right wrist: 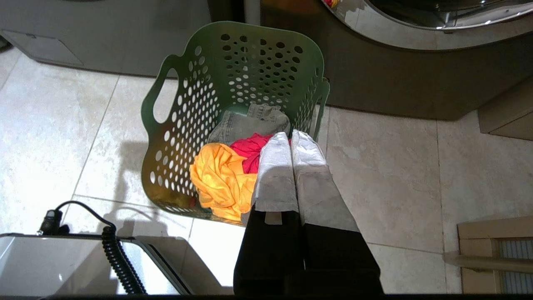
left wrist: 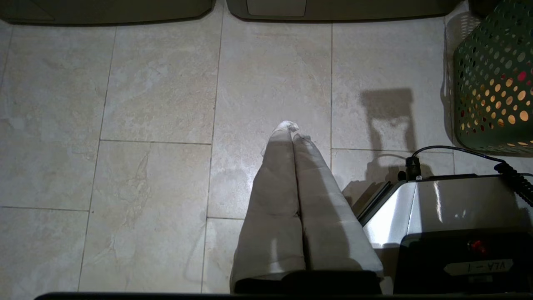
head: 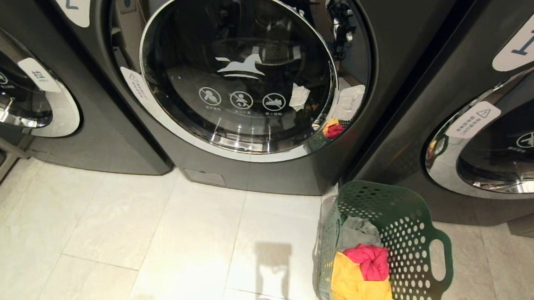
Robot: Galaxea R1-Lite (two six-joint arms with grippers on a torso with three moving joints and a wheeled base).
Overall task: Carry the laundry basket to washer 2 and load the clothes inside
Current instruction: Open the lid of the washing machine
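Note:
The dark green laundry basket (head: 410,233) (right wrist: 250,66) stands on the floor tiles between washer 2 (head: 239,69) and washer 1. Its clothes lie inside: a yellow garment (head: 360,290) (right wrist: 220,179), a pink-red one (head: 371,261) (right wrist: 247,150) and a grey one (head: 357,229) (right wrist: 250,123). Washer 2's round glass door is closed. My right gripper (right wrist: 290,134) hangs shut above the basket's rim, holding nothing. My left gripper (left wrist: 292,130) is shut and empty above bare tiles, left of the basket (left wrist: 495,83). Neither gripper shows in the head view.
Washer 1 (head: 504,136) stands right of the basket and a third washer (head: 15,93) sits at far left. My silver base (left wrist: 437,208) (right wrist: 62,262) with a coiled black cable lies close behind. A wooden crate (right wrist: 495,246) sits at the right.

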